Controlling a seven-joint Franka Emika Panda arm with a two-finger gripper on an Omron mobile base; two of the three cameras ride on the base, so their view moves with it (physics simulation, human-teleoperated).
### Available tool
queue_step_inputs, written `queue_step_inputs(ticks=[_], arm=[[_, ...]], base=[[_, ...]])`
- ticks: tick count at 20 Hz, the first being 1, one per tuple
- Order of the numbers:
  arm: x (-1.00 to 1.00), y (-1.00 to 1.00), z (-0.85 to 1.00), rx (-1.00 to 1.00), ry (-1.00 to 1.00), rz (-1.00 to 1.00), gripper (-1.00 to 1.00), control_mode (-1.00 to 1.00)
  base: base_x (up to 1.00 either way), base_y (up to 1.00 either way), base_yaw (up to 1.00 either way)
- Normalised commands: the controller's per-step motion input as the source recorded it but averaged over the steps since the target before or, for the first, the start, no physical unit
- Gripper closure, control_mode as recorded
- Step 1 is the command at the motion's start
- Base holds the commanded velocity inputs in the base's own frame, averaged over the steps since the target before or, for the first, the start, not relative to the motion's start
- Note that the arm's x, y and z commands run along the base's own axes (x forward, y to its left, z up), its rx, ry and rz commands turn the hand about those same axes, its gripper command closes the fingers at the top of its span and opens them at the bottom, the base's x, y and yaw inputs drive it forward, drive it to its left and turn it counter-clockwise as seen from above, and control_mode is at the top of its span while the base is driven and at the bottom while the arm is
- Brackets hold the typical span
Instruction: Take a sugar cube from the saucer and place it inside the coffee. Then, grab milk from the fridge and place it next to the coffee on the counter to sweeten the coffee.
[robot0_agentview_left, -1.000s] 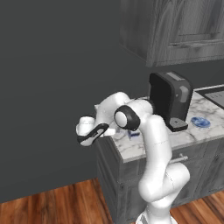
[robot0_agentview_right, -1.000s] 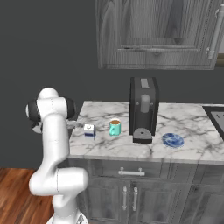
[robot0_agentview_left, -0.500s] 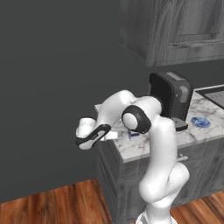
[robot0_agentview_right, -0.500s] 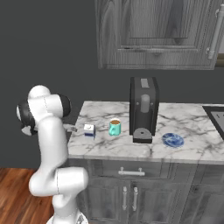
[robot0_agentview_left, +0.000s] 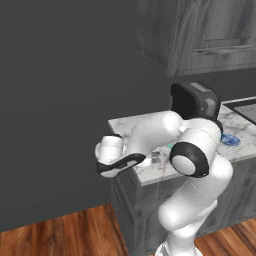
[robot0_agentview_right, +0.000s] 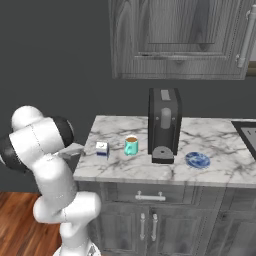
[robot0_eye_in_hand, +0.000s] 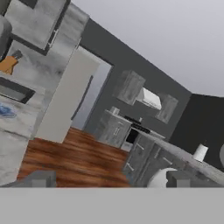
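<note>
Both steps looked done. The small white milk carton with blue print (robot0_agentview_right: 102, 148) stood on the white marble counter (robot0_agentview_right: 150, 167) just beside the teal cup of coffee (robot0_agentview_right: 131, 145), well behind the claw (robot0_agentview_left: 111, 161), which hung wide open and empty off the counter's end.

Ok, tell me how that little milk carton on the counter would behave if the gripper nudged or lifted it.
The milk looks small and boxy, so it is probably light and would slide on the smooth marble counter rather than roll. Its flat sides should suit a two-finger pinch, though thin walls may dent. Standing close to the coffee, a hard push might bump the cup.
</note>
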Motion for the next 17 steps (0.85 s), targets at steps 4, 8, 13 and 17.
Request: queue_step_inputs(ticks=[4, 8, 13, 17], arm=[[-1.00, 0.00, 0.44, 0.00, -0.47, 0.00, -1.00, -1.00], [-1.00, 0.04, 0.59, -0.05, -0.58, 0.02, -1.00, -1.00], [-0.68, 0.23, 0.44, -0.25, -0.65, 0.02, -1.00, -1.00], [0.00, 0.00, 0.00, 0.00, 0.00, 0.00, -1.00, -1.00]], base=[[0.00, 0.00, 0.00], [0.00, 0.00, 0.00], [0.00, 0.00, 0.00], [0.00, 0.00, 0.00]])
